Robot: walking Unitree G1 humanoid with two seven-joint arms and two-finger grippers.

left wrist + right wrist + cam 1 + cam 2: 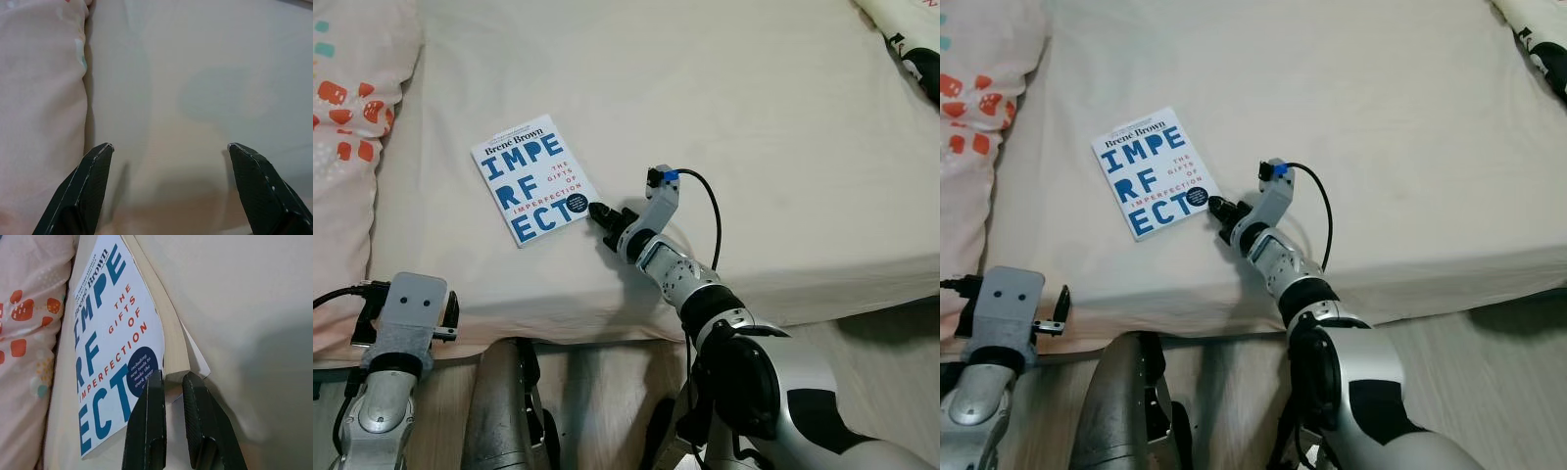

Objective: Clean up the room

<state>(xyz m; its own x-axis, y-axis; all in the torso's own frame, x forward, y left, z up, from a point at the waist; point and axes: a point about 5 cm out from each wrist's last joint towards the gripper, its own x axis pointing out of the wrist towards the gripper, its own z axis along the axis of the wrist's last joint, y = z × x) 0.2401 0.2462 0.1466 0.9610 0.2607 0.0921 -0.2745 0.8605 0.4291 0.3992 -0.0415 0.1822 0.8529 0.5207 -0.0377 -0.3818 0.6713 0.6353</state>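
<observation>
- Left eye view shows a white paperback book [533,179] lying flat on the cream bed [754,117], cover up, towards the left and near part of the mattress, with blue block letters and the author's name printed along its far edge.
- Right gripper [603,219] reaches over the near edge of the bed to the book's near right corner; its silver arm runs back to the near right, with a black cable looping over the wrist.
- Right wrist view has the two black fingers [146,426] drawn narrow, with a thin gap between them, their tips at the corner of the book [117,347], where the cover and page block meet; whether they actually pinch it, I cannot tell.
- A pink pillow [352,127] with orange and teal marks lies at the left side of the bed, just beside the book but not touching it.
- Left gripper [168,152] hangs low at the near left, over the bed's edge; the left wrist view shows its fingers spread wide, holding nothing, with the sheet and pink fabric beyond them.
- A dark patterned cloth [911,44] sits at the far right corner of the bed.
</observation>
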